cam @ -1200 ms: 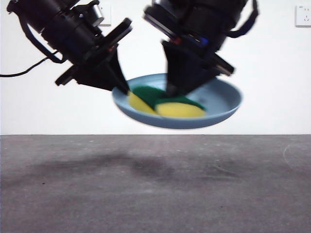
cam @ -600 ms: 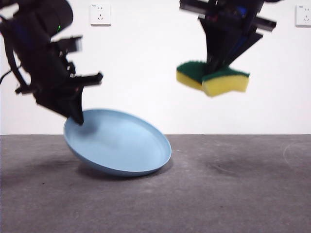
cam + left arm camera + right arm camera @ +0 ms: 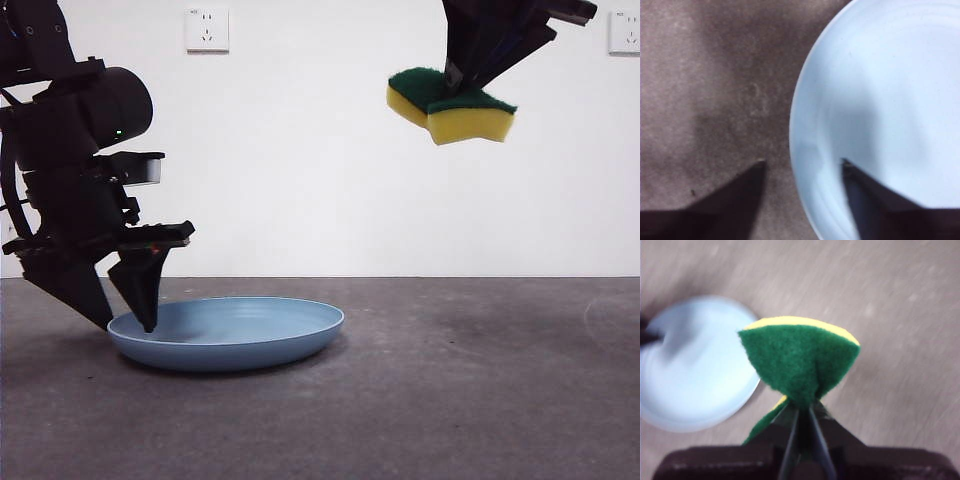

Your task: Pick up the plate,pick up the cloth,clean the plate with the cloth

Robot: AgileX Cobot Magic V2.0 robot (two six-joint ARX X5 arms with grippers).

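Right gripper (image 3: 462,85) clenching cloth (image 3: 455,108) high up.
Left gripper (image 3: 802,162) released, jaws straddling plate (image 3: 240,335) rim; plate lying flat.

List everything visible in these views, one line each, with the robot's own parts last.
plate: one, light blue, flat on the table.
sponge: one, yellow with green top, held high in the air.
table: one, grey.
wall sockets: two, white, on the wall behind.
left end effector: one, black, open, jaws astride the plate's rim.
right end effector: one, black, shut on the sponge.
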